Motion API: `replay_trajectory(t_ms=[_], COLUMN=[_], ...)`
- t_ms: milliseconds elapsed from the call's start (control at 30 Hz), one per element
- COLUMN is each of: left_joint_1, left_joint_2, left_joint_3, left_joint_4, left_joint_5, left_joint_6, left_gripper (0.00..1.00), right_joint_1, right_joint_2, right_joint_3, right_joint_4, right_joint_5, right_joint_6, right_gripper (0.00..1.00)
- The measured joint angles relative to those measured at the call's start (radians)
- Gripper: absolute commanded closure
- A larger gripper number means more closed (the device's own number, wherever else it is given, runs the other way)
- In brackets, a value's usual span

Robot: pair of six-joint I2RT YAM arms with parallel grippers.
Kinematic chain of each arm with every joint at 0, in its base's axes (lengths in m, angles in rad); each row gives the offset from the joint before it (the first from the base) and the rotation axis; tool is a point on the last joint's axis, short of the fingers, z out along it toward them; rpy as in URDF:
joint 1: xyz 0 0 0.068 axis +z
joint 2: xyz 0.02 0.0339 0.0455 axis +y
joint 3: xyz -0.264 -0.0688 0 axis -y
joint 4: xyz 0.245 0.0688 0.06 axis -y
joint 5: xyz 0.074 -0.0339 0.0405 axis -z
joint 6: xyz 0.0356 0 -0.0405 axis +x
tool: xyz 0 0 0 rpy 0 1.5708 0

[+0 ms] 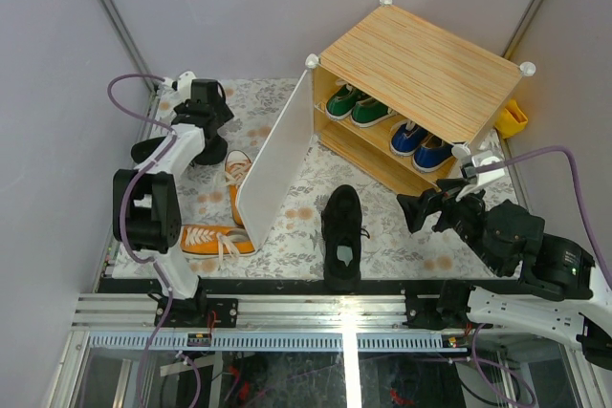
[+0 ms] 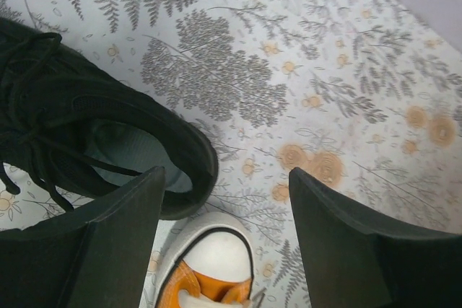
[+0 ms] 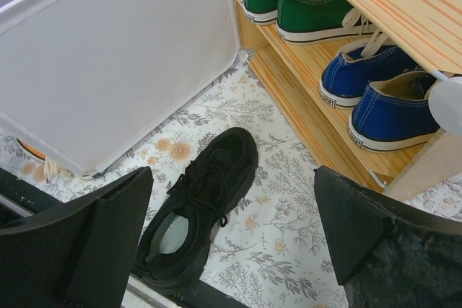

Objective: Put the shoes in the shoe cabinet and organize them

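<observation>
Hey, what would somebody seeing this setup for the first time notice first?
The wood-topped shoe cabinet at the back right stands out, its white door swung wide open, green sneakers and blue sneakers side by side on one shelf. On the flowered mat, a black shoe lies in front of it and orange sneakers lie left of the door.

The cabinet [image 1: 421, 64] had a light wood-grain top and a white door [image 1: 277, 155]. Inside, the green sneakers [image 1: 352, 105] left and blue sneakers [image 1: 421, 145] right were white-soled. Near left were orange sneakers [image 1: 212, 239], beside a black shoe [image 1: 341, 236], on grey-fern, orange-blossom cloth [image 1: 263, 102].
</observation>
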Motion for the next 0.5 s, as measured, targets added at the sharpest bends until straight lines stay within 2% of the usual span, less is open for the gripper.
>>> replay_trajectory(t_ms=[333, 433, 467, 500], left_joint_1=[0.032, 0.032, 0.032, 0.032], left_joint_2=[0.116, 0.111, 0.102, 0.095], left_joint_3=[0.000, -0.042, -0.061, -0.075], left_joint_4=[-0.012, 0.020, 0.033, 0.041], left_joint_5=[-0.004, -0.003, -0.003, -0.002], left_joint_6=[-0.031, -0.052, -0.060, -0.066], left_gripper=[0.34, 0.35, 0.41, 0.51], right_joint_1=[0.000, 0.000, 0.000, 0.000], right_joint_2=[0.013, 0.010, 0.009, 0.007], right_joint_3=[-0.009, -0.016, -0.018, -0.018], right_joint_4=[0.000, 0.000, 0.000, 0.000], right_joint_5=[-0.002, -0.002, -0.002, -0.002], right_joint_6=[0.001, 0.004, 0.004, 0.005], right_gripper=[0.01, 0.01, 0.01, 0.01])
